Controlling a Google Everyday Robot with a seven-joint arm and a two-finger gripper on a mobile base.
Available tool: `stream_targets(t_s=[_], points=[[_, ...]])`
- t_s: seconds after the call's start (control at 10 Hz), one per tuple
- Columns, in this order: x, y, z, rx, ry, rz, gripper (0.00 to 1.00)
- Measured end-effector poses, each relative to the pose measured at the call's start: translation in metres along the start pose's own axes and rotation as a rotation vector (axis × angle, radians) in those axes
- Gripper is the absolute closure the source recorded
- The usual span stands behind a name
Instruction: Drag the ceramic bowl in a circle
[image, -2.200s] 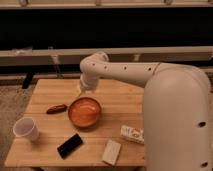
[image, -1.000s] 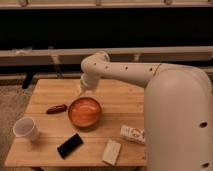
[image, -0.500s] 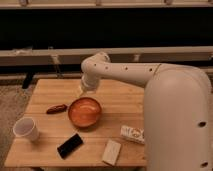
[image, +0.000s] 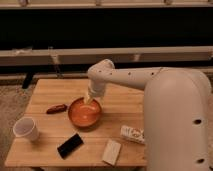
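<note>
The ceramic bowl (image: 84, 113), round, shallow and glossy orange-brown, sits near the middle of the wooden table (image: 45, 90). My gripper (image: 90, 100) hangs from the white arm and reaches down at the bowl's far right rim, still a little above it. The arm comes in from the right and covers the table's right part.
A small white cup (image: 26, 129) stands at the front left. A dark red-brown oblong item (image: 56, 108) lies left of the bowl. A black flat device (image: 70, 145), a pale block (image: 112, 151) and a white packet (image: 132, 134) lie along the front. The table's front edge is close.
</note>
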Motion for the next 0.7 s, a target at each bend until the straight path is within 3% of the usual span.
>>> stream_targets(t_s=[0.7], points=[[0.029, -0.007, 0.05, 0.006, 0.103, 0.05, 0.35]])
